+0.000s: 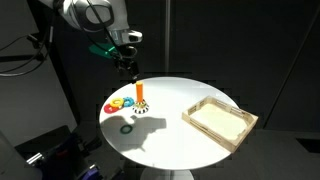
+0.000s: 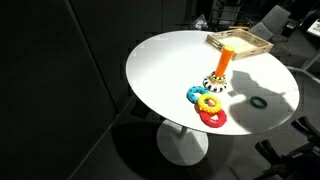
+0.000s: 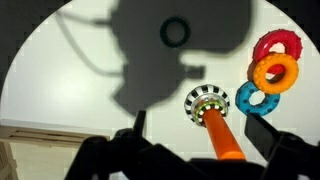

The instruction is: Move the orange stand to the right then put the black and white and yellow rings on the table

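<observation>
The orange stand (image 1: 141, 94) stands upright near the middle of the round white table (image 1: 170, 140); it also shows in the other exterior view (image 2: 223, 63) and in the wrist view (image 3: 226, 138). A black and white ring (image 3: 206, 101) lies round its base, with a thin yellow-green band on top of it. A loose yellow ring (image 2: 209, 104) lies beside the stand, between a blue ring (image 2: 197, 94) and a red ring (image 2: 214, 118). My gripper (image 3: 200, 125) is open and empty, hanging above the top of the stand (image 1: 125, 64).
A dark green ring (image 3: 175, 32) lies alone on the table, apart from the stand. A shallow wooden tray (image 1: 218, 120) sits near the table's edge. The arm's shadow falls across the tabletop. The surroundings are dark.
</observation>
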